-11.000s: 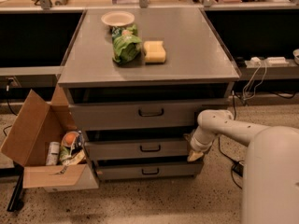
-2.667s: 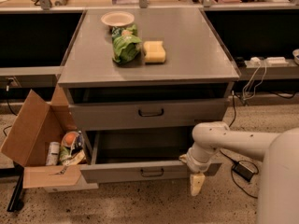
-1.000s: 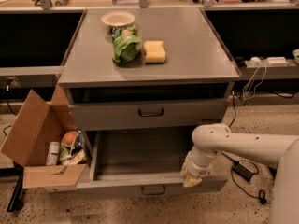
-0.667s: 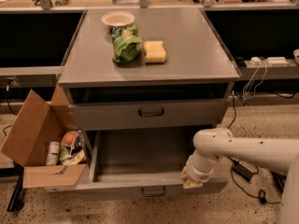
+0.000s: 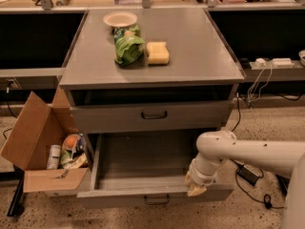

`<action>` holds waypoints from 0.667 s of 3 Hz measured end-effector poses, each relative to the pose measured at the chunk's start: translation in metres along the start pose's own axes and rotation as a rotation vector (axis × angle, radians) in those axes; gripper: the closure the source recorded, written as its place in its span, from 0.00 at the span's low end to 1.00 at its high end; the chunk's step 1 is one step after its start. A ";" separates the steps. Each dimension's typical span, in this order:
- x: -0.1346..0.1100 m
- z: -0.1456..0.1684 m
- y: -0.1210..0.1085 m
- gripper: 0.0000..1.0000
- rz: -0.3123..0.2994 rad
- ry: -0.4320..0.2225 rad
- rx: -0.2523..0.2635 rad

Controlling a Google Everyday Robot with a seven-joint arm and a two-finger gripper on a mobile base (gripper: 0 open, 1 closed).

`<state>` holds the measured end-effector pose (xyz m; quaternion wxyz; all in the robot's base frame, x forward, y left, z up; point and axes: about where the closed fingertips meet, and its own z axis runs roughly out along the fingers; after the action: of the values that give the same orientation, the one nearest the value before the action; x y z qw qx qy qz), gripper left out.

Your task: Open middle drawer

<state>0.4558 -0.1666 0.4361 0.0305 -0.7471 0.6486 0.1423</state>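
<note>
The middle drawer [image 5: 119, 197] of the grey cabinet is pulled far out toward me, and its inside looks bare. Its small black bar handle [image 5: 156, 200] sits centred on the front panel. My gripper [image 5: 195, 189] is at the top edge of that front panel, right of the handle, with the white arm reaching in from the right. The drawer above [image 5: 153, 114] is closed. The drawer below is hidden under the open one.
On the cabinet top [image 5: 205, 56] are a white bowl [image 5: 120, 19], a green bag [image 5: 127, 46] and a yellow sponge [image 5: 157, 53]. An open cardboard box [image 5: 33, 137] with several items stands on the floor at the left. Cables and a black adapter [image 5: 249, 174] lie at the right.
The middle drawer went from closed to pulled far out, with my gripper moving toward me along with its front. Over the last second almost nothing has moved.
</note>
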 end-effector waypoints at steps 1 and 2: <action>0.000 0.000 0.000 0.16 0.000 0.000 0.000; 0.000 0.000 0.000 0.00 0.000 0.000 0.000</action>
<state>0.4557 -0.1666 0.4361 0.0304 -0.7471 0.6486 0.1423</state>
